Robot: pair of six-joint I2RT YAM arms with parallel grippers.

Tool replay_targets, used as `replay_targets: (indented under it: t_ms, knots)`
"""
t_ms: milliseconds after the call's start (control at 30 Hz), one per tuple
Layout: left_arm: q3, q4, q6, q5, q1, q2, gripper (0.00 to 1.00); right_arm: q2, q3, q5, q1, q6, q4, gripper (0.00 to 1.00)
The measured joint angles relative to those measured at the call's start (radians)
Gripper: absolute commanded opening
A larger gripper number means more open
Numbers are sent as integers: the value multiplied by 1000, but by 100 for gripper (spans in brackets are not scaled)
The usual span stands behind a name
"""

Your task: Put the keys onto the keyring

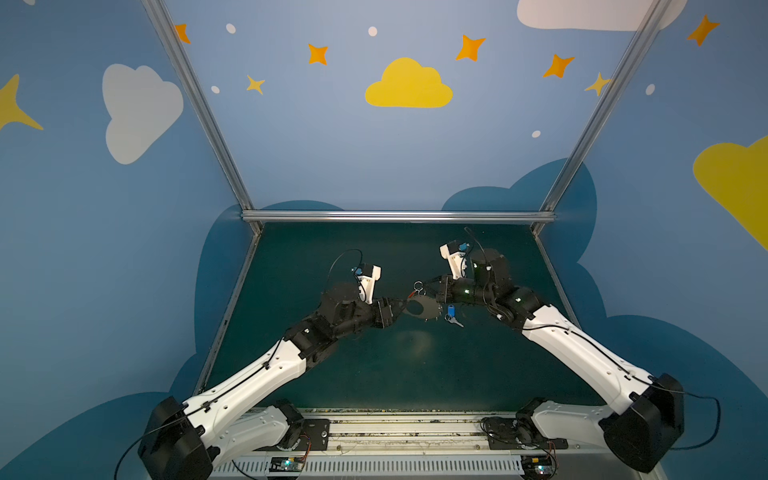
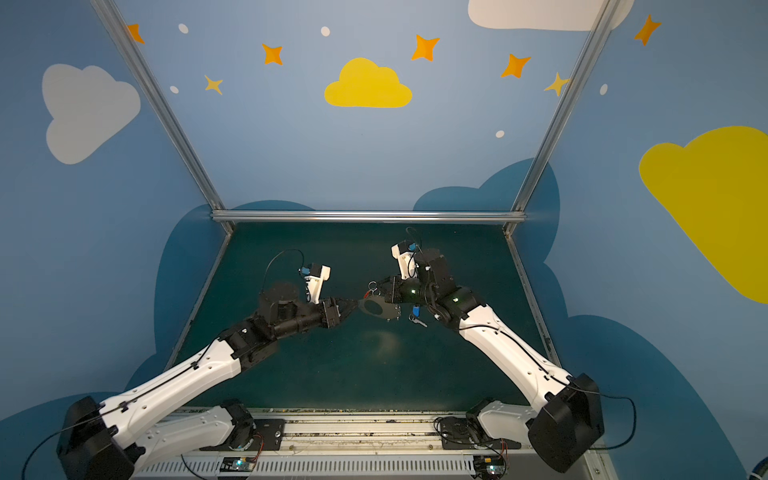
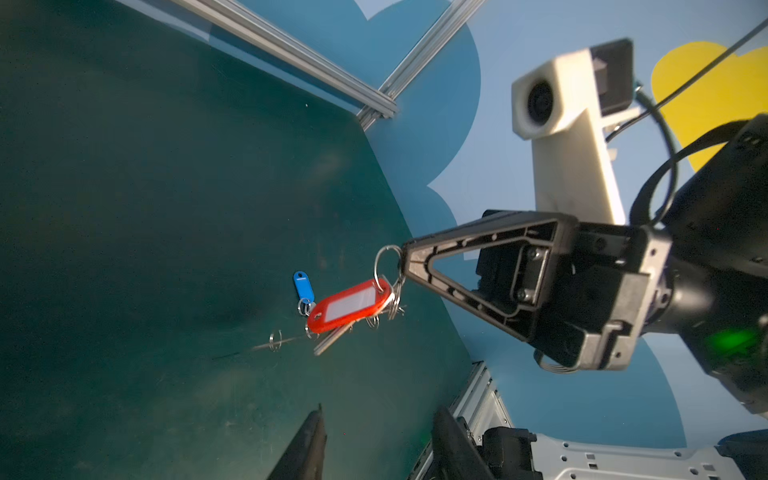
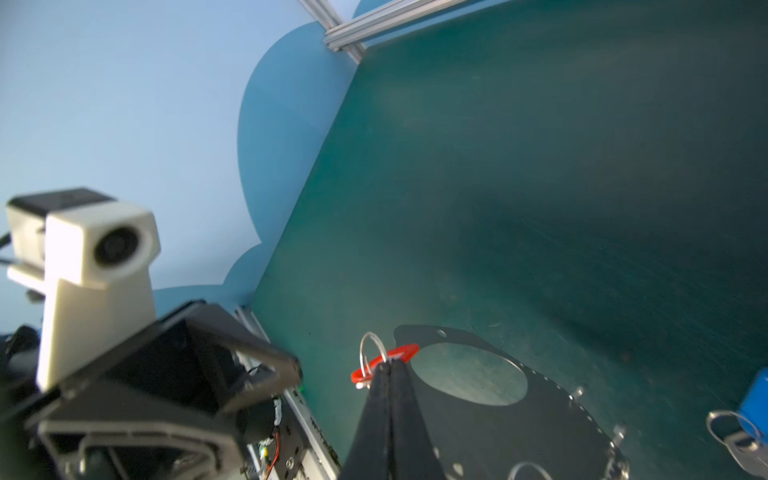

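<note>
Right end effector (image 3: 402,268): clenched on a wire ring (image 3: 388,247), held above the middle of the table (image 1: 374,374).
Red-tagged key (image 3: 351,305): hangs from that ring, with its tag and blade dangling by the far-left edge of the keyring (image 4: 498,432).
Left end effector (image 3: 380,415): released, fingers apart with nothing between them. In both top views it points at the keyring's left edge, close to the red tag but apart from it.
Keyring: a dark oval plate with a large oval hole, between the two end effectors. Small wire rings sit along its rim. It does not lie flat on the table.
Blue-tagged key (image 1: 451,311): just beside the keyring's right edge, under the right arm. Whether it is hooked onto the plate cannot be told.
</note>
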Motion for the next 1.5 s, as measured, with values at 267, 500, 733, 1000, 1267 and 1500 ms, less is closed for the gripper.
replay_targets:
  t_ms: [267, 500, 733, 1000, 1267, 1500]
  knots:
    - [36, 51, 29, -53, -57, 114, 49, -17, 0, 73, 33, 31, 0, 0]
    - [77, 75, 54, -114, -67, 145, 52, -18, -1, 95, 46, 51, 6, 0]
    - [113, 83, 70, -154, -69, 186, 40, -31, -19, 102, 51, 61, 28, 0]
    - [137, 89, 83, -167, -69, 233, 21, -42, -20, 102, 55, 77, 37, 0]
    - [143, 83, 100, -198, -69, 241, 4, -71, -29, 106, 55, 79, 43, 0]
    - [143, 21, 138, -235, -69, 239, 4, -102, -31, 117, 54, 71, 32, 0]
